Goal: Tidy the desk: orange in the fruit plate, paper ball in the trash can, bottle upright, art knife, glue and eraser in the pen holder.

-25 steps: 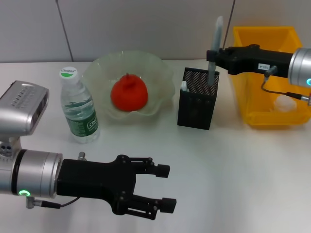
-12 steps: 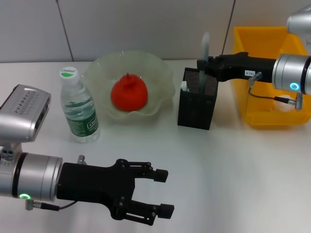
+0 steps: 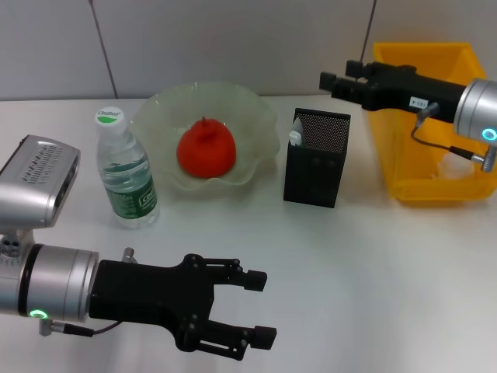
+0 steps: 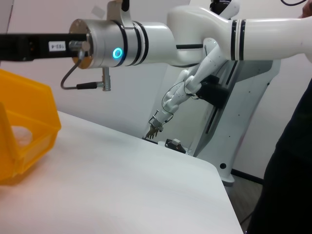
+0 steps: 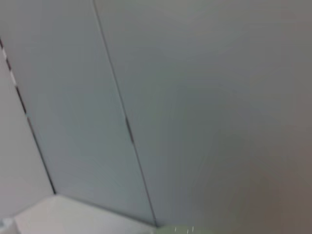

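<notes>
The orange (image 3: 205,149) lies in the fruit plate (image 3: 155,109). Left of the plate, the bottle (image 3: 124,175) stands upright. The black mesh pen holder (image 3: 314,167) has a white tip (image 3: 295,137) showing at its rim. The art knife, the glue and the eraser are hidden. The paper ball (image 3: 453,165) sits inside the yellow trash can (image 3: 423,116), which also shows in the left wrist view (image 4: 29,126). My right gripper (image 3: 342,78) hovers open and empty above and behind the pen holder. My left gripper (image 3: 260,307) stays open low over the near table.
The white table edge (image 4: 214,168) drops off on the right side, with a robot stand behind it. My right arm (image 4: 122,41) reaches across above the trash can. The right wrist view shows mostly a grey panelled wall.
The right gripper carried a grey stick down over the pen holder. Now the stick is gone from its fingers, and the gripper has drawn back to the right. The left arm barely moved.
</notes>
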{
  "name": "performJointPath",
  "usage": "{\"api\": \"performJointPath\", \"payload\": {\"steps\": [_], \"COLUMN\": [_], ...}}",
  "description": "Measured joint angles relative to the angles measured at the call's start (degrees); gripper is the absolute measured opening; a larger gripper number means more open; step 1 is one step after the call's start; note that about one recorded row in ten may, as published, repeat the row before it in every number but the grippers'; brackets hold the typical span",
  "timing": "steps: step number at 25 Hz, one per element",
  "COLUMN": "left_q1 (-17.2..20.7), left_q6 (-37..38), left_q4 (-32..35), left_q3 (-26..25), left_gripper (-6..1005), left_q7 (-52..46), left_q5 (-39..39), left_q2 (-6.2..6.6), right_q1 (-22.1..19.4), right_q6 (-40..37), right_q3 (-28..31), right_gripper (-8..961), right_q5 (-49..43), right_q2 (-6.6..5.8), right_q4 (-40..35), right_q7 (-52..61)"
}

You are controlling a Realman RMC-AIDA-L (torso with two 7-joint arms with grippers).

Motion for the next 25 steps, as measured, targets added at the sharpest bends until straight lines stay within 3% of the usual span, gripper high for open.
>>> {"api": "performJointPath", "payload": {"steps": [5,8,9,11,14,16,21,25], "left_q1": [-0.01,0.00,0.00,-0.23,-0.50,-0.27,0.97,1.86], "left_q6": [-0.56,-2.62,-2.62,-4.25,-5.48,-6.82,-7.45,-8.82], "left_q4": [0.00,-0.50,-0.50,-2.66,-4.12,-4.61,-5.09,-5.86], "left_q3": [-0.16,-0.41,-0.41,-0.57,-0.56,-0.49,-3.12,-5.20], "left_gripper": [828,828,829,829,829,829,829,829], "left_q7": [0.04,0.83,0.83,2.47,3.44,4.90,8.85,12.01], "left_q5": [0.00,-0.14,-0.14,-0.37,-0.37,-0.31,-0.45,-0.45], "left_q2": [-0.06,-0.34,-0.34,-0.47,-0.44,-0.29,-0.13,-0.07], "right_q1": [-3.00,-7.66,-7.66,-11.48,-13.37,-14.70,-14.93,-14.49], "right_q6": [-3.86,-14.95,-14.95,-26.16,-31.99,-37.88,-43.00,-43.44], "right_q3": [0.71,0.83,0.83,0.83,0.76,0.60,0.84,0.55], "right_gripper": [648,728,749,792,792,791,791,790], "right_q5": [8.26,19.24,19.24,23.35,23.30,20.10,8.72,2.73], "right_q2": [-0.22,-0.81,-0.81,-1.49,-2.06,-3.23,-4.57,-4.64], "right_q4": [-0.13,0.04,0.04,0.24,0.86,2.92,4.80,4.84], "right_q7": [-2.52,-6.93,-6.93,-8.76,-8.87,-8.88,-8.64,-8.59]}}
